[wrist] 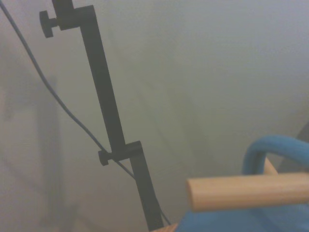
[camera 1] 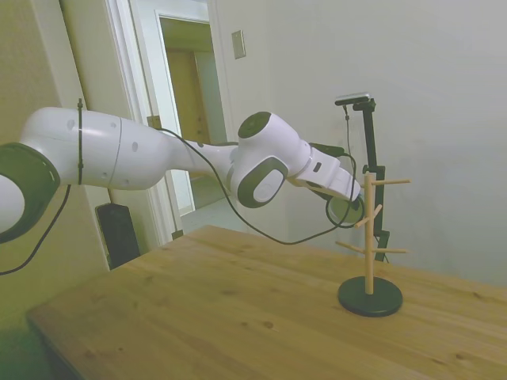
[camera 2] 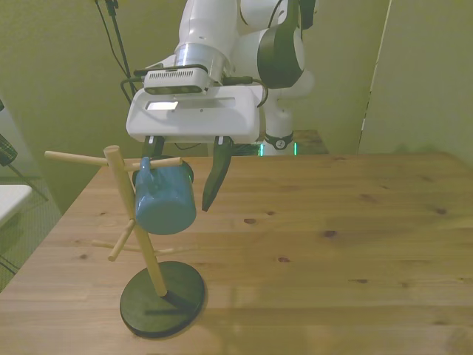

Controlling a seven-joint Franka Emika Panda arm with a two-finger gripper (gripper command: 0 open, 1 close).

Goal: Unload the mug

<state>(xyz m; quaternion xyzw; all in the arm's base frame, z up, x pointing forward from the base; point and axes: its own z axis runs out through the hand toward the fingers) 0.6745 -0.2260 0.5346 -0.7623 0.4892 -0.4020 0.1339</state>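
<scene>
our pincer [camera 2: 182, 174] hangs open astride the mug [camera 2: 164, 197], which seemingly hangs by its handle from the rack [camera 2: 140, 222] peg, ready to grasp.

In the side view the mug's open mouth shows below the gripper [camera 1: 354, 204], while the blurred wrist view cuts off its handle [wrist: 275, 154] and probably its body.

Robot lab set up in a plain room

White arm [camera 1: 142, 154] over a wooden bench [camera 1: 238, 317]; bare walls, open white-framed doorway [camera 1: 186, 119] upper left of the side view.
</scene>
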